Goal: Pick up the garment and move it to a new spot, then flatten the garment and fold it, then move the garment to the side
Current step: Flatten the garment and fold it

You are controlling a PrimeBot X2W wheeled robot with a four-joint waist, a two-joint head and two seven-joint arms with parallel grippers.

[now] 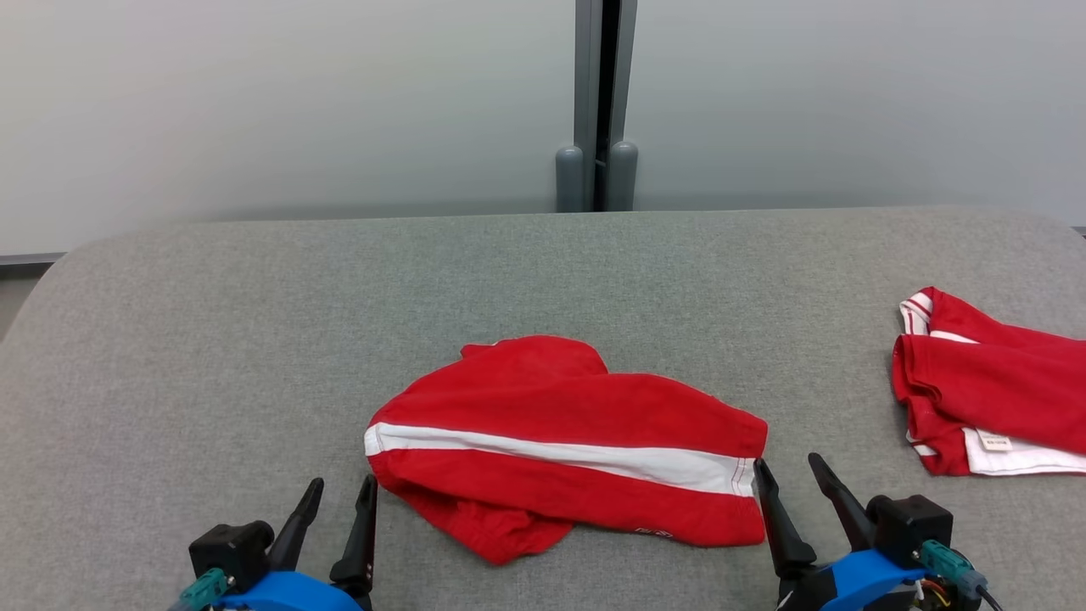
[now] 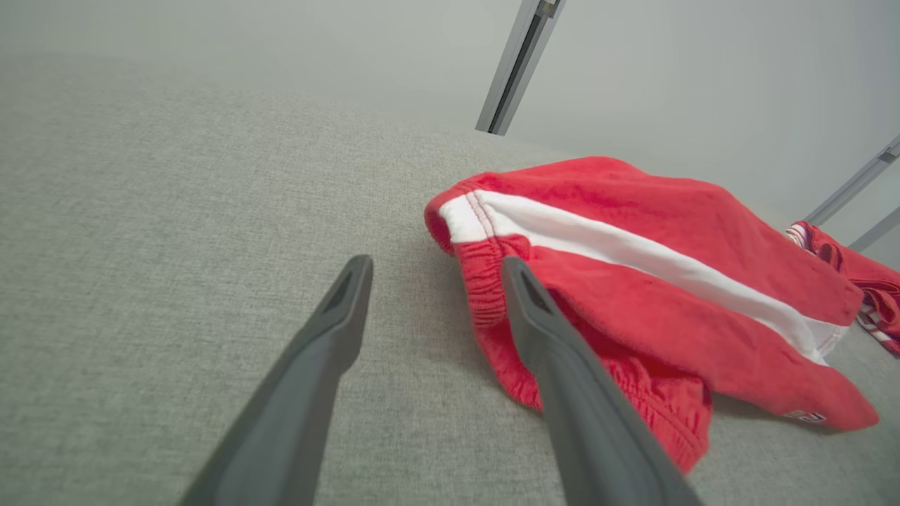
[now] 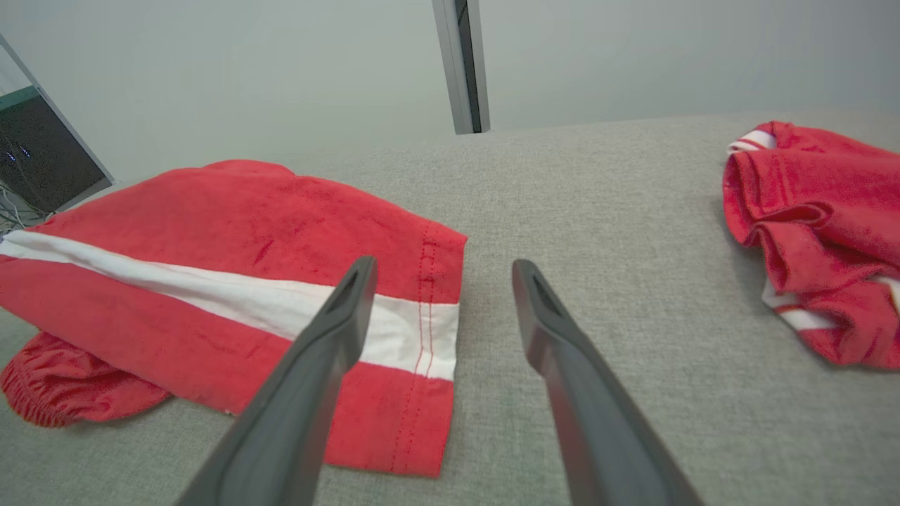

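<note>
Jaws are held apart and empty beside both ends of the red garment [image 1: 567, 445] on the tabletop [image 1: 254, 339]; a second garment [image 1: 993, 390] is seen to its right.

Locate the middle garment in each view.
Head view: garment, lower centre.
Left wrist view: garment, right of centre.
Right wrist view: garment, left half.
Shared landmark: other garment, at the right edge of all three.

Splayed left tool [image 2: 436, 261] beside red garment [image 2: 654, 281]
</note>
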